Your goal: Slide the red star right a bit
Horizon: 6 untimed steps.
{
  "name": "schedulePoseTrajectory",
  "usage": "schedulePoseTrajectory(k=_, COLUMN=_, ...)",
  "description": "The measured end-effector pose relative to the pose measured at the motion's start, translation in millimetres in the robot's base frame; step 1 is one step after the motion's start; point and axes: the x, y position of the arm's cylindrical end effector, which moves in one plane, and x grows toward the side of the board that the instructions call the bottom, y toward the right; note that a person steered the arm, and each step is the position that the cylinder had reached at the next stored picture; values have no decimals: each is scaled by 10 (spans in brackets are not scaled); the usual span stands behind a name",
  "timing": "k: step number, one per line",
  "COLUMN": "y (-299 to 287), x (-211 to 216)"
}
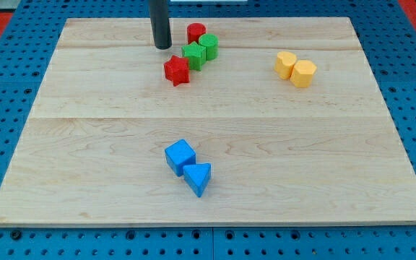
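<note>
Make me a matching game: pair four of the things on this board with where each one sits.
Things:
1. red star
2. blue cube
3. yellow blocks
4. my tip

Places:
A. the view's right, upper part
B. just up-left of the red star
C. touching the green star
D. lower middle, beside the blue triangle

Pairs: 1-C, 2-D, 3-A, 4-B

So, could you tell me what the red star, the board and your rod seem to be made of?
Red star: probably painted wood or plastic, given its even, matte colour. Board: light wood, unvarnished-looking, with visible grain and plank seams. My tip, up-left of the star and apart from it: dark, smooth rod, metal or plastic, hard to tell.
</note>
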Motion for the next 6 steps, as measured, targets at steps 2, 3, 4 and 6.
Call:
schedulePoseTrajectory(k=2, y=405, x=-431)
schedulePoseTrajectory(k=3, y=992, x=-404)
schedulePoseTrajectory(k=4, y=1153, x=-382)
schedulePoseTrajectory(k=6, y=1928, x=-427)
